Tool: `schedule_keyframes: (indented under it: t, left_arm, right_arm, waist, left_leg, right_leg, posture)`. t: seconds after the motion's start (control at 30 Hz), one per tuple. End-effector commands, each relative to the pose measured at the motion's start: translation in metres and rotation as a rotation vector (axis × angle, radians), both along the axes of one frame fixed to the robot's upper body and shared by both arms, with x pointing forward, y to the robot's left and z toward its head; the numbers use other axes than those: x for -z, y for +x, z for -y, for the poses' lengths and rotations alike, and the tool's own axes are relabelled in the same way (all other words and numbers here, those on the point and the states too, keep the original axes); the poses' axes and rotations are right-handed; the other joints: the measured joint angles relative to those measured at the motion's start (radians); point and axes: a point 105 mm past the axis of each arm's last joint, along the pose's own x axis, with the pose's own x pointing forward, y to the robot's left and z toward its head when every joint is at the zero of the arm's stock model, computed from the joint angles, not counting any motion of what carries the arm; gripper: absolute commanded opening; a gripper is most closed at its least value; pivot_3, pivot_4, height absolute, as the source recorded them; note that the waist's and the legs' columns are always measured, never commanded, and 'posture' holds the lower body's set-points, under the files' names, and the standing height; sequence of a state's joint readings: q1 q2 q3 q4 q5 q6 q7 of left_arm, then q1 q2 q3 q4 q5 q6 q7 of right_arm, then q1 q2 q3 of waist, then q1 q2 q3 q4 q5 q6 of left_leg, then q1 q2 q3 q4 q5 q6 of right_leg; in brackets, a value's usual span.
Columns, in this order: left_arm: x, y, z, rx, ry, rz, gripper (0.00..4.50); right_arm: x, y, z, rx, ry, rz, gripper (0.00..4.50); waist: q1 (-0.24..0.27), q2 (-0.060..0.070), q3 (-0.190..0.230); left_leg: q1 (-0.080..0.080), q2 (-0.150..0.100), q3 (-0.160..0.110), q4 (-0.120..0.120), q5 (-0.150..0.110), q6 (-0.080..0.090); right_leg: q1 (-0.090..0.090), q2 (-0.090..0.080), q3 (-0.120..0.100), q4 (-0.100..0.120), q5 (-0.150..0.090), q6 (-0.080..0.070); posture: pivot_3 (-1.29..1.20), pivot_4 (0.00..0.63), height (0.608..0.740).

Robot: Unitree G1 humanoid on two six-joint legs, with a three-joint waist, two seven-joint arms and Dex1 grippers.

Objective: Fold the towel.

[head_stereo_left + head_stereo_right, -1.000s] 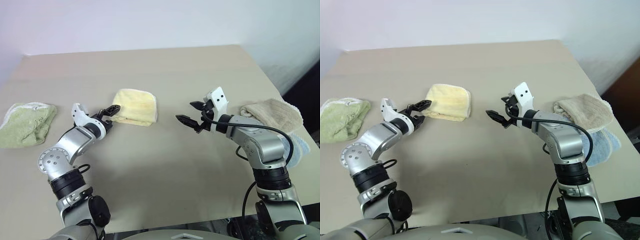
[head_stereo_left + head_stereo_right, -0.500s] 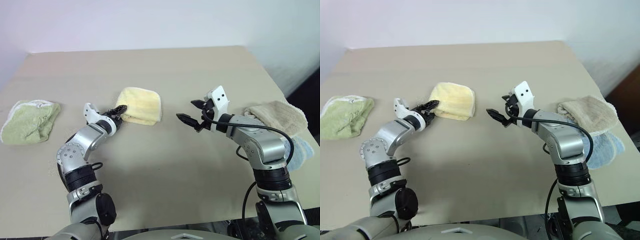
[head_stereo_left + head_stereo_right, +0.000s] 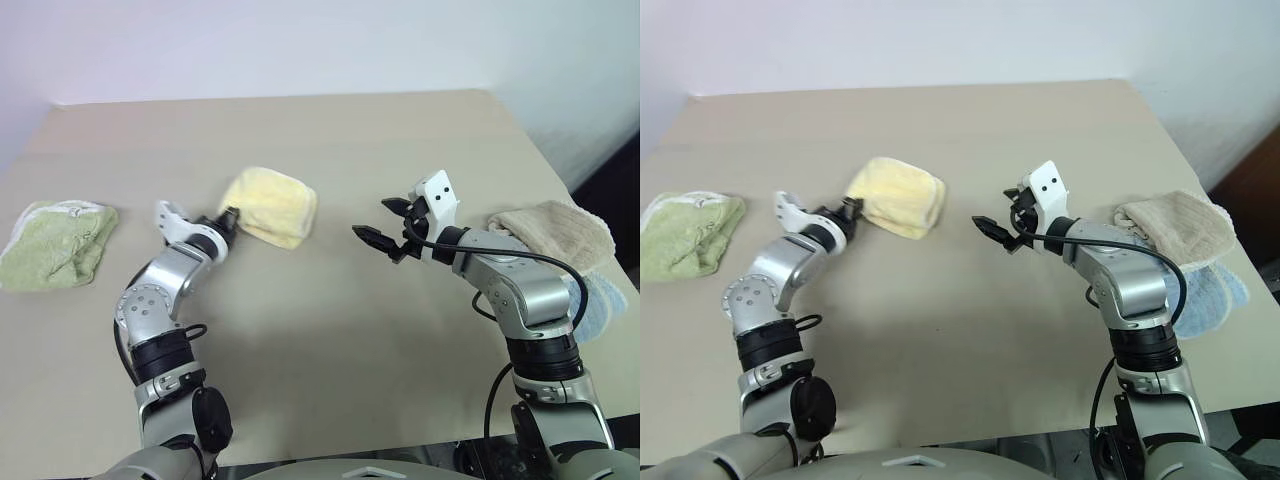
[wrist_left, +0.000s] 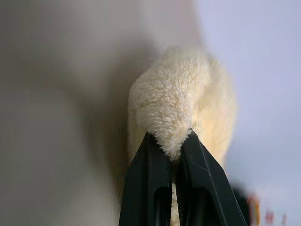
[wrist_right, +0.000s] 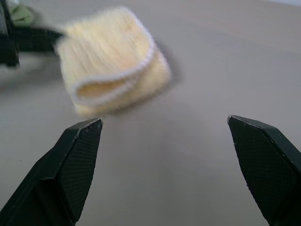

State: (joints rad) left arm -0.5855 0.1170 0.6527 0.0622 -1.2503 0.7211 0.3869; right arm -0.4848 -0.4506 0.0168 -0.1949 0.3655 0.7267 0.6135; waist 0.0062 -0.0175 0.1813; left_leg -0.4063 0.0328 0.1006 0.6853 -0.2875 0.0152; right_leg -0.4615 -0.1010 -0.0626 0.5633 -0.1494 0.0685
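Left wrist view showed the towel [image 4: 181, 110] as a pale yellow terry bundle, a fold of it pinched between the two black fingers [image 4: 150, 188] of the left tool [image 4: 173, 155], which was clenched on the cloth. From the head views, the towel [image 3: 270, 205] lay folded over on itself on the beige worktop [image 3: 330, 330], directly ahead of the left tool [image 3: 228, 218], with the gripped end nearest that tool and the rest of the bundle extending away from it toward the far side and the right. Whether the gripped end was raised off the surface could not be told. The right wrist view showed the whitish trim running along the towel's [image 5: 113, 77] curved open edge, and the towel lay ahead of the right tool and off to the side of its left finger.

The right tool [image 3: 385, 228] hung above the worktop with its fingers [image 5: 77, 165] spread wide and nothing between them, pointing toward the towel's side but well apart from it. Bare worktop lay between this tool and the towel.

Farther out, a light green towel [image 3: 55, 245] lay crumpled on the worktop beyond the left arm's outer side, well apart from the left tool. Behind the right tool, beside the right forearm, a beige towel [image 3: 550, 230] sat on top of a light blue one [image 3: 600, 295] near the worktop's right edge.
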Motion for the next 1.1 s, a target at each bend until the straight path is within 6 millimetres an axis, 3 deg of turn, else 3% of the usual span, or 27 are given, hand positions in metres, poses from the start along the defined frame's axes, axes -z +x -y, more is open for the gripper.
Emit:
schedule_keyframes:
  t: [0.03,0.17,0.23,0.3,0.47,0.6,0.73,1.03,1.1]
  left_arm:
    - [-0.059,-0.017,-0.065,-0.281,0.003,0.224,0.02]
    - [-0.087,-0.051,-0.132,-0.559,-0.051,0.360,0.02]
    - [-0.087,-0.079,-0.166,-0.719,-0.127,0.409,0.02]
    - [-0.073,-0.104,-0.188,-0.841,-0.175,0.404,0.02]
    - [-0.041,-0.142,-0.200,-0.958,-0.185,0.332,0.02]
    - [-0.001,-0.134,-0.186,-0.894,-0.147,0.142,0.02]
    - [0.013,-0.133,-0.174,-0.875,-0.180,0.104,1.12]
    - [0.018,-0.135,-0.166,-0.809,-0.157,0.093,4.20]
    - [0.024,-0.136,-0.160,-0.760,-0.140,0.057,4.46]
  right_arm:
    - [-0.016,0.001,0.000,-0.005,0.008,0.067,4.50]
    - [-0.017,0.002,0.000,-0.006,0.005,0.074,4.50]
    - [-0.018,0.003,-0.001,-0.010,0.005,0.079,4.50]
    - [-0.018,0.004,-0.001,-0.014,0.004,0.082,4.50]
    - [-0.018,0.007,-0.002,-0.023,0.001,0.085,4.50]
    - [-0.020,0.010,-0.008,-0.057,-0.006,0.093,4.50]
    - [-0.022,0.014,-0.012,-0.073,-0.008,0.102,4.50]
    - [-0.020,0.013,-0.015,-0.085,-0.006,0.100,4.50]
    - [-0.020,0.012,-0.015,-0.085,-0.004,0.100,4.50]
  waist:
    - [-0.002,0.000,0.000]
    - [-0.003,0.000,0.000]
    - [-0.001,0.000,0.000]
    - [-0.001,0.000,0.000]
    - [0.009,-0.002,-0.001]
    - [0.008,-0.003,-0.002]
    - [0.008,-0.003,-0.002]
    - [0.005,-0.003,-0.002]
    - [0.005,-0.003,-0.002]
  left_leg:
    - [0.000,0.000,0.000,0.000,0.000,0.000]
    - [0.000,0.000,0.001,-0.001,0.000,0.000]
    - [0.000,0.000,0.001,-0.001,0.000,0.000]
    - [0.000,0.000,0.001,-0.001,0.000,0.000]
    - [0.000,0.000,0.001,-0.001,-0.001,0.001]
    - [0.000,0.000,0.001,0.000,-0.001,0.001]
    - [0.001,0.000,0.000,0.000,-0.001,0.001]
    - [0.001,0.000,0.001,0.000,-0.001,0.001]
    - [0.001,0.000,0.001,0.000,-0.001,0.001]
  right_leg:
    - [0.000,0.000,0.000,0.000,0.000,0.000]
    - [0.000,0.000,0.000,-0.001,0.001,0.001]
    - [0.000,0.000,0.000,-0.001,0.001,0.002]
    - [0.000,0.000,0.000,-0.001,0.001,0.002]
    - [0.001,-0.001,0.000,-0.001,0.001,0.002]
    - [0.002,-0.002,0.000,-0.002,0.000,0.000]
    - [0.003,-0.002,0.000,-0.001,0.000,0.000]
    - [0.002,-0.001,0.000,-0.001,0.000,0.000]
    - [0.002,-0.001,0.000,-0.001,0.000,0.000]
  posture:
    - [0.00,0.150,0.728]
    - [0.00,0.150,0.728]
    - [0.00,0.150,0.728]
    - [0.00,0.150,0.728]
    - [0.00,0.150,0.728]
    - [0.00,0.150,0.728]
    - [0.00,0.150,0.728]
    - [0.00,0.150,0.728]
    - [0.00,0.150,0.728]
